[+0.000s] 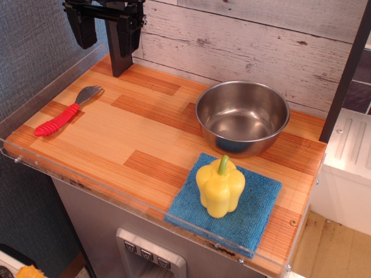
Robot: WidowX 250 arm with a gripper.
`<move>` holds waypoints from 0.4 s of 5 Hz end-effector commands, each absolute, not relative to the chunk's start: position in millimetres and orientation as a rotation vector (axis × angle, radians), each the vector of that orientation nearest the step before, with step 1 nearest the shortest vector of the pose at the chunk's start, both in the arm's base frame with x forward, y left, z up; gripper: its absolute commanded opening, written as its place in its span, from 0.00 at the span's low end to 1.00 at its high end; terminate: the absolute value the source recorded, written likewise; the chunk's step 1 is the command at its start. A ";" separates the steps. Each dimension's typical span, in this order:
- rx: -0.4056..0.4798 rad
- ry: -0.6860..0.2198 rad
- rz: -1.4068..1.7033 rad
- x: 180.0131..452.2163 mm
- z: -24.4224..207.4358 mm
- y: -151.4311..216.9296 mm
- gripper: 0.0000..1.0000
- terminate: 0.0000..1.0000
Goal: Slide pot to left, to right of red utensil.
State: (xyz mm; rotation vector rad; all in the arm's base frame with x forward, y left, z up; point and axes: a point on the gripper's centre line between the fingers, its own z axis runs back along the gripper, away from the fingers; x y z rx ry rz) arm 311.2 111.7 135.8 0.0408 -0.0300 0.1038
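Pot point(242, 117) far right on desk point(133, 139), just behind blue cloth point(255, 214) under yellow pepper point(220, 186); red spork point(65, 112) far left, well apart; end effector point(104, 26) above far-left corner, jaws parted, holding nothing.

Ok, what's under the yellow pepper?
A blue cloth lies flat under the yellow pepper, spread on the wooden counter. The patch of cloth directly beneath the pepper is covered, so anything there cannot be seen.
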 end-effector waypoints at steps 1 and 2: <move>0.041 -0.030 0.104 311.2 135.8 111.7 1.00 0.00; -0.057 -0.093 0.131 320.3 135.1 93.4 1.00 0.00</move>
